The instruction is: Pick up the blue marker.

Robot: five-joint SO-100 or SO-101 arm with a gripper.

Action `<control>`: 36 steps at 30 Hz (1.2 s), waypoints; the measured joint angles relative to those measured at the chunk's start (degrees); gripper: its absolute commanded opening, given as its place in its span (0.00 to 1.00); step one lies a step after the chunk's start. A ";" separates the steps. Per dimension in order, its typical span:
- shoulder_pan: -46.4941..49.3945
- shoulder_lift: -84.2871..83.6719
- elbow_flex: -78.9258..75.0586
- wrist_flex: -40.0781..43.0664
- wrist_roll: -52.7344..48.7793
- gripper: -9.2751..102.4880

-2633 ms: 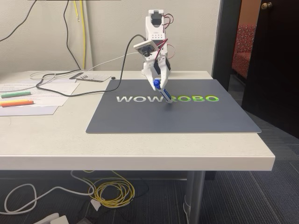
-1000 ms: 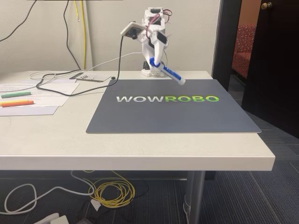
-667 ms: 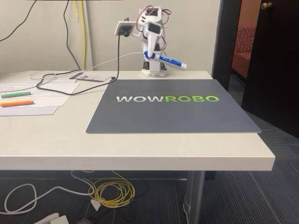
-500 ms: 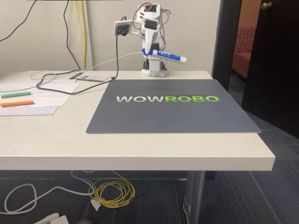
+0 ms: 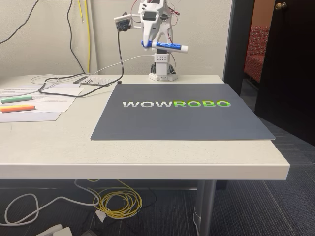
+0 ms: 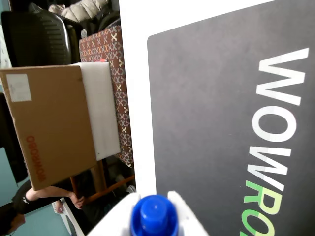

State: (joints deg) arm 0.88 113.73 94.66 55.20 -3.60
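The blue marker (image 5: 168, 46) hangs nearly level high above the back of the table, blue cap end at the left, white end pointing right. My gripper (image 5: 147, 44) is shut on it near the cap, with the arm folded up over its white base (image 5: 162, 74). In the wrist view the blue cap (image 6: 153, 216) shows end-on at the bottom edge, held between the white fingers (image 6: 184, 221). The grey WOWROBO mat (image 5: 182, 111) lies far below it.
A green marker (image 5: 15, 99) and an orange marker (image 5: 17, 108) lie on papers at the table's left. Black cable (image 5: 74, 83) trails across the back left. A dark door (image 5: 288, 64) stands at the right. The wrist view shows a cardboard box (image 6: 47, 123) beyond the table edge.
The arm has lifted the blue marker off the mat and swung it up and back. The marker turned from pointing down to nearly level and kept rising.
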 measured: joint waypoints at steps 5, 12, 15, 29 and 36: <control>1.32 3.96 1.58 1.05 1.85 0.09; 2.55 8.96 6.77 0.35 3.78 0.09; 3.16 11.34 11.16 -2.20 4.66 0.09; -0.09 11.07 20.74 -12.74 4.66 0.09; -4.31 11.78 30.76 -21.97 3.43 0.09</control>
State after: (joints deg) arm -3.43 125.51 125.42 33.22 -0.18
